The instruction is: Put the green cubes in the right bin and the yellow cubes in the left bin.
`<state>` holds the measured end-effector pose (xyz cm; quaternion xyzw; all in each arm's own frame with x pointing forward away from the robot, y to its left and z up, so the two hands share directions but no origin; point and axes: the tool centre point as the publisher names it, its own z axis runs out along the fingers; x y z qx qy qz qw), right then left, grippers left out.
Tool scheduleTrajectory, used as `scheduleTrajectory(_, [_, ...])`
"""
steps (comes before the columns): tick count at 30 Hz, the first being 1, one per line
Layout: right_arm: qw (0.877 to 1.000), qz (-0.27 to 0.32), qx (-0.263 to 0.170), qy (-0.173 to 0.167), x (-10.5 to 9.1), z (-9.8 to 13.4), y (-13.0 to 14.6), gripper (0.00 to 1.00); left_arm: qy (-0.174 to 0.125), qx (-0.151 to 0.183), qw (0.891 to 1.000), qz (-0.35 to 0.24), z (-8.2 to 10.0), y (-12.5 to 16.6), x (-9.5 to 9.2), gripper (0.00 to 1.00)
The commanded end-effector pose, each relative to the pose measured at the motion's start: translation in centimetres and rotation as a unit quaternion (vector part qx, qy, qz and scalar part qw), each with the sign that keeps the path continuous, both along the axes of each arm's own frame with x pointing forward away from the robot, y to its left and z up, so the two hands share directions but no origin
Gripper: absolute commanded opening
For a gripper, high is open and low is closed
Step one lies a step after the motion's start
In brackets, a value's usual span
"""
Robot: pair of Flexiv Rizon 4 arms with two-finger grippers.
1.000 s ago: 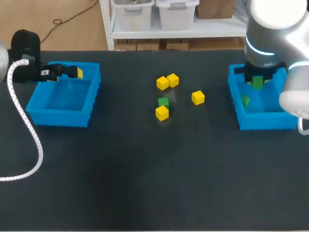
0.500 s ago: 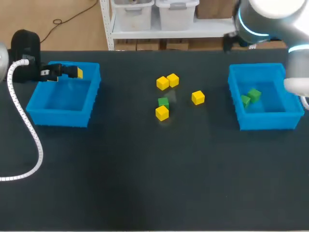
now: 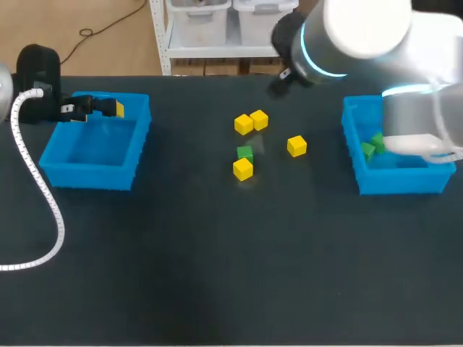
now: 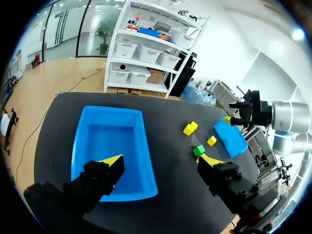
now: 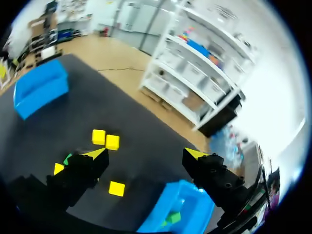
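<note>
Green cubes point(image 3: 377, 142) are lying in the right bin point(image 3: 401, 182), yellow cubes point(image 3: 243, 169) sitting left of it; left hand point(image 4: 161, 159) and right hand point(image 5: 146, 152) are gaping empty.

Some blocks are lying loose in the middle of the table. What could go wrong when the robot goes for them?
The green cube sits tight beside a yellow cube, so the open right end effector might knock it or pinch up both. The pair of yellow cubes behind them looks pressed together, so grabbing one could shove the other away. All loose cubes lie mid-table, where the left end effector could cross the right one's path.
</note>
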<state>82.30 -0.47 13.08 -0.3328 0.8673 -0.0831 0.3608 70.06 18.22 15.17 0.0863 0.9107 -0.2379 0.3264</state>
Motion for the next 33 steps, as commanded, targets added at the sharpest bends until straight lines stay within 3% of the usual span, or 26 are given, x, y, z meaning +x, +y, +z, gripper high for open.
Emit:
scheduleTrajectory(1, [0.945, 0.298, -0.137, 0.012, 0.6, -0.7, 1.0, 1.0, -0.003, -0.004, 1.0, -0.002, -0.2, 0.2, 0.0, 1.0])
scheduleTrajectory(5, [0.96, 0.248, -0.122, 0.035, 0.5, -0.5, 2.5, 1.0, -0.003, -0.004, 1.0, -0.002, -0.2, 0.2, 0.0, 1.0])
scheduleTrajectory(9, [0.974, 0.209, -0.076, 0.051, -1.3, -0.1, 4.6, 1.0, -0.003, -0.004, 1.0, -0.002, -0.2, 0.2, 0.0, 1.0])
scheduleTrajectory(17, [0.991, 0.094, -0.005, 0.092, -3.2, -1.6, 7.8, 1.0, -0.003, -0.004, 1.0, -0.002, -0.2, 0.2, 0.0, 1.0])
scheduleTrajectory(25, [0.991, -0.002, 0.003, 0.132, -4.8, -3.3, 9.1, 1.0, -0.003, -0.004, 1.0, -0.002, -0.2, 0.2, 0.0, 1.0])
scheduleTrajectory(33, [0.977, -0.099, 0.054, 0.179, -5.6, -5.7, 9.5, 1.0, -0.003, -0.004, 1.0, -0.002, -0.2, 0.2, 0.0, 1.0])
